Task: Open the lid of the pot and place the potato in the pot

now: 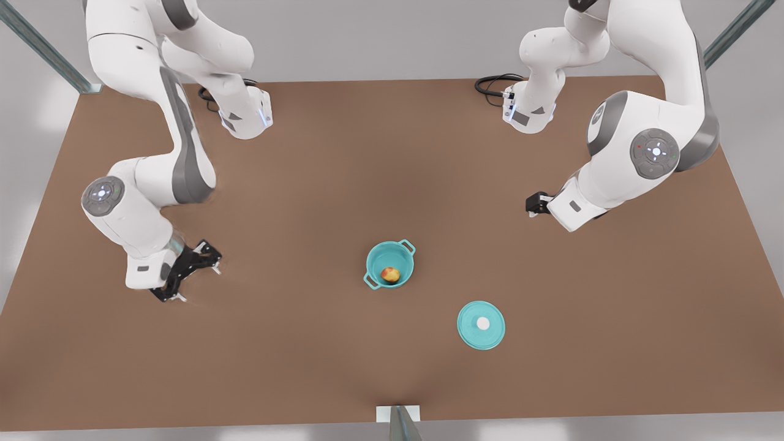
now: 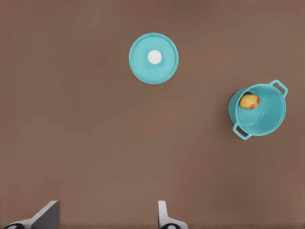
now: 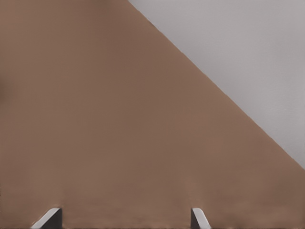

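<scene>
Since the potato (image 1: 391, 274) is sitting inside the pot (image 1: 375, 260) and the pot lid (image 1: 481, 325) is lying flat on the tabletop (image 1: 306, 184), knob up, little seems to be left of the task, and any coming move is turning on how far both claws are standing from these things.

Reading the front view as a clock face, the pot lid is resting at about 4 o'clock from the pot, apart from it and not touching. The pot's two handles are lining up along a 1-to-7 o'clock axis.

The left claw (image 1: 531, 204) is hanging on the front view's right, and its own camera is showing its fingertips (image 2: 164, 214) spread wide with nothing between them. From it, the pot lid is lying at about 7 o'clock and the pot at about 8 o'clock, so this arm is looking like the nearer one to the pot lid.

The right claw (image 1: 199, 283) is waiting high over the tabletop on the front view's left, jaws open and empty, with the pot well apart at roughly 3 o'clock.
</scene>
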Motion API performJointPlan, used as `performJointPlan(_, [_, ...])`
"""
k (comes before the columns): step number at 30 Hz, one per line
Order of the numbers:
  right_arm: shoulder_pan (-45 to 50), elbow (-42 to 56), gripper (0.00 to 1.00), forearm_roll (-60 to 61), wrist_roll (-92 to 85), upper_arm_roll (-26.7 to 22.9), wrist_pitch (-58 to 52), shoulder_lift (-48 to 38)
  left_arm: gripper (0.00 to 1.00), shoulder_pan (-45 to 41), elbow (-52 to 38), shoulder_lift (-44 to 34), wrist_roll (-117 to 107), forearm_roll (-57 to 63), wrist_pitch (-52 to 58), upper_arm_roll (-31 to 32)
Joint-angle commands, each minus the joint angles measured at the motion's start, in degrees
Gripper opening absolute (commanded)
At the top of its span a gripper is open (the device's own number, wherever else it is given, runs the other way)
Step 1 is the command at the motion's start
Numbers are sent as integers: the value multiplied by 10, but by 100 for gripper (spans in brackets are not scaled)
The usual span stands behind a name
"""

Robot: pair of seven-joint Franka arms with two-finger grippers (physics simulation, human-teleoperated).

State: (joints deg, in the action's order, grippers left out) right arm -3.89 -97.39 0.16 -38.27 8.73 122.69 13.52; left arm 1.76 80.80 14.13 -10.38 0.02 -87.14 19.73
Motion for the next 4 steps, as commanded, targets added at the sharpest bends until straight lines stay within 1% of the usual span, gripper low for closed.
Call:
performJointPlan(1, [-28, -11, 100, 1, 140, -1, -134, -28, 100, 0, 0, -1, -1, 1, 0, 0])
performJointPlan(4, [-45, -9, 100, -2, 175, -3, -170, -27, 100, 1, 0, -1, -1, 1, 0, 0])
